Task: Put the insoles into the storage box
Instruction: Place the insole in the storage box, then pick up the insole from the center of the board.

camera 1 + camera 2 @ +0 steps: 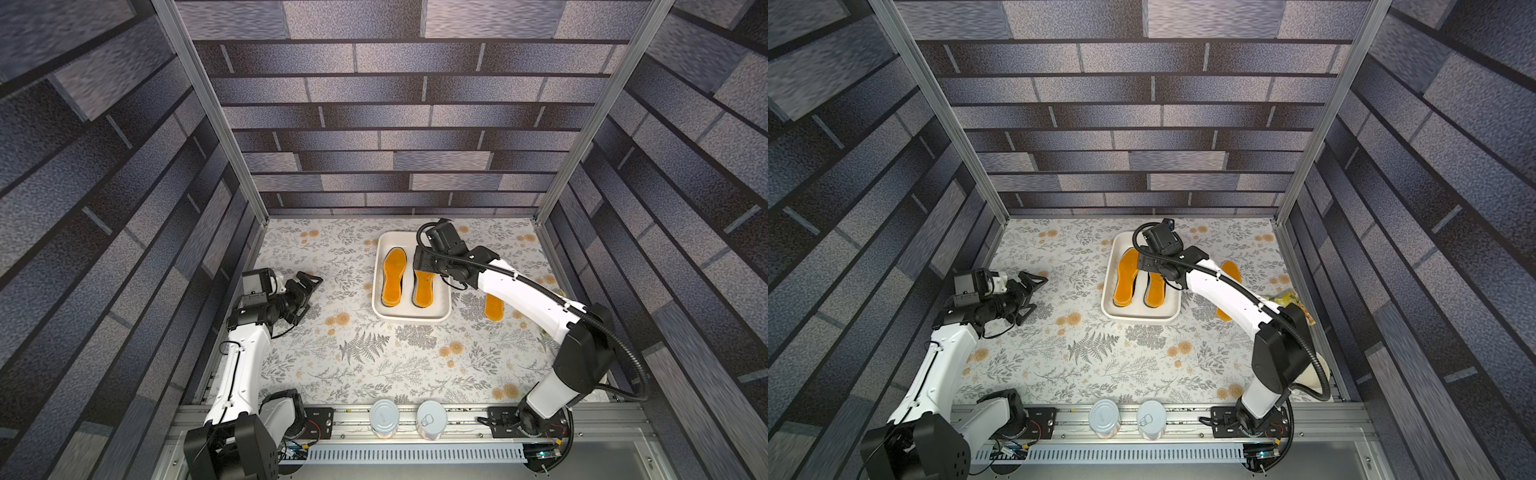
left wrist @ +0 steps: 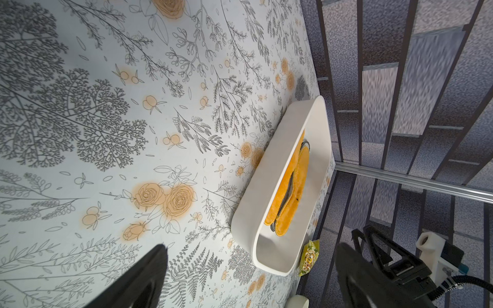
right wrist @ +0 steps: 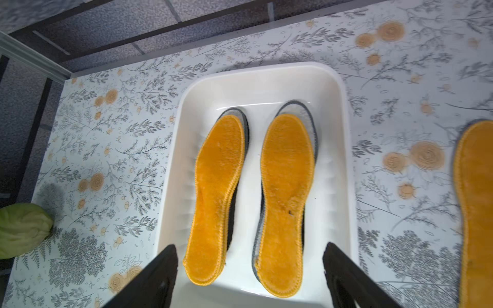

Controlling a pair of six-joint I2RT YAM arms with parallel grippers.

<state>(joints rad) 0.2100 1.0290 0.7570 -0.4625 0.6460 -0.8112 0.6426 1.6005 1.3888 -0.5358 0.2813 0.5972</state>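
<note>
Currently, right gripper [image 3: 249, 246]: jaws spread wide with nothing between them, poised over the storage box [image 3: 266, 70].
Left gripper [image 1: 312, 293]: jaws apart and empty, low over the worktop [image 1: 353, 374] by its left edge, pointing toward the box and well apart from it.
Storage box: white tray at the back middle of the worktop, with its long sides running front to back.
Left-hand stack: fuzzy left orange insole [image 3: 217, 192] on top, a second orange edge showing under it, and a black insole [image 3: 233, 210] beneath.
Right-hand stack: right orange insole [image 3: 285, 197] on top of a grey felt insole [image 3: 306, 117] with dark edging, whose toe sticks out toward the back.
Loose orange insole [image 1: 493, 307]: flat on the worktop, just beside the box's right side and not touching it.
In the way: the right arm [image 1: 523, 295] crosses above the loose insole in both top views and hides part of it. Its wrist covers the toe of the right-hand stack.
Snack packet [image 1: 1287, 297]: yellow-green, near the right edge, partly behind the right arm.
Cream bowl [image 1: 1317, 374]: at the near right corner, mostly hidden by the arm's elbow.
Green leafy vegetable [image 3: 22, 229]: on the worktop near the left edge, seen in the right wrist view.
Tin cans [image 1: 384, 417]: two, upright on the metal rail [image 1: 349, 419] along the near edge.
</note>
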